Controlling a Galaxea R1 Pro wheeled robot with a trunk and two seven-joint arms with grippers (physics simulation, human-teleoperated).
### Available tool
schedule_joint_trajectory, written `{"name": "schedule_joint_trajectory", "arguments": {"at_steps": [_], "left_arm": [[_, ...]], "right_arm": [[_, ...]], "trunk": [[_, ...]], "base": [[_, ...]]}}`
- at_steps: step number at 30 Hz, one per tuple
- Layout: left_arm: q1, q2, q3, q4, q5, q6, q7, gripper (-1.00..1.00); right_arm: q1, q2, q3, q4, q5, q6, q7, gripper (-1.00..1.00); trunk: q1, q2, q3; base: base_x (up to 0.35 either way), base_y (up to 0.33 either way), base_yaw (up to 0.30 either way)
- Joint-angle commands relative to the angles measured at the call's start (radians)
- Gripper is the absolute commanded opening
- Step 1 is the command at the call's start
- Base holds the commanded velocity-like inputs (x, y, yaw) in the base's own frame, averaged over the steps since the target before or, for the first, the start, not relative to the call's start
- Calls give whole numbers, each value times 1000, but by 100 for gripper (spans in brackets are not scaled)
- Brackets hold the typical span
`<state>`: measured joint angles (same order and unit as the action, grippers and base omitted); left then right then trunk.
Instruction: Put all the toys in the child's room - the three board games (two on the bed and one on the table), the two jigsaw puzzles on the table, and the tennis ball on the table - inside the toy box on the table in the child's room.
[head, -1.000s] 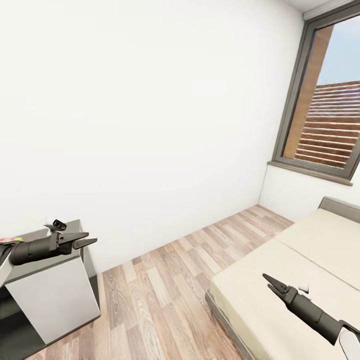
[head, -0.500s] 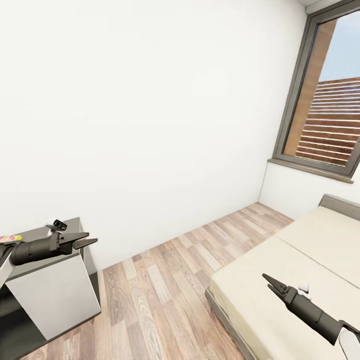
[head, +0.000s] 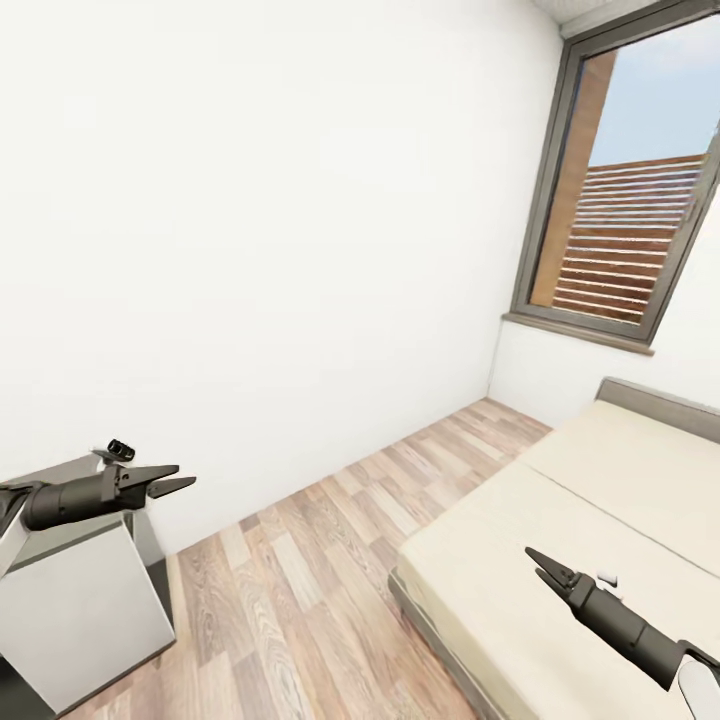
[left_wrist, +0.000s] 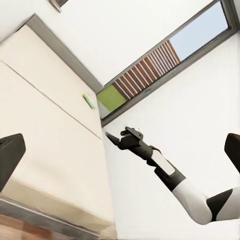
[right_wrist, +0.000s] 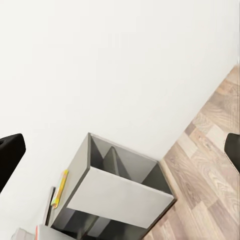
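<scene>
The cream bed (head: 560, 540) with its grey headboard (head: 660, 405) lies at the right. A small green flat box, one board game (left_wrist: 89, 101), lies on the bed (left_wrist: 45, 125) near the headboard in the left wrist view. The table's (head: 80, 590) white end stands at the far left. My left gripper (head: 185, 476) hangs open and empty above that end. My right gripper (head: 532, 560) is open and empty over the mattress. The right wrist view shows the table (right_wrist: 115, 192) with a thin yellow-edged flat thing (right_wrist: 61, 187) on it. The toy box, tennis ball and jigsaw puzzles are out of view.
Wooden floor (head: 320, 560) runs between the table and the bed. A plain white wall fills the back, and a tall grey-framed window (head: 620, 200) stands at the right above the headboard.
The camera has turned: table, bed and window have all slid left in the picture, and the coloured bit at the table's left edge has gone. Both arms keep their pose.
</scene>
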<state>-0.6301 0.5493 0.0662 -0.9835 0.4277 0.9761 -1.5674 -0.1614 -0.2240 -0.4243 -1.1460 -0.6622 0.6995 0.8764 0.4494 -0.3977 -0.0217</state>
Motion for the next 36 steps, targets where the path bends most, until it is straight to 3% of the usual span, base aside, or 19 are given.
{"name": "schedule_joint_trajectory", "arguments": {"at_steps": [1, 19, 36], "left_arm": [[0, 1, 0, -1, 0, 10, -3, 100], [0, 0, 0, -3, 0, 10, -3, 100], [0, 0, 0, -3, 0, 10, -3, 100]], "right_arm": [[-1, 0, -1, 0, -4, 6, 1, 100], [-1, -1, -1, 1, -5, 6, 1, 100], [-1, -1, -1, 1, -7, 6, 1, 100]], "trunk": [[1, -2, -2], [1, -2, -2], [1, -2, -2]], "base": [[-86, -100, -277], [-182, -206, -280], [-18, -105, -280]]}}
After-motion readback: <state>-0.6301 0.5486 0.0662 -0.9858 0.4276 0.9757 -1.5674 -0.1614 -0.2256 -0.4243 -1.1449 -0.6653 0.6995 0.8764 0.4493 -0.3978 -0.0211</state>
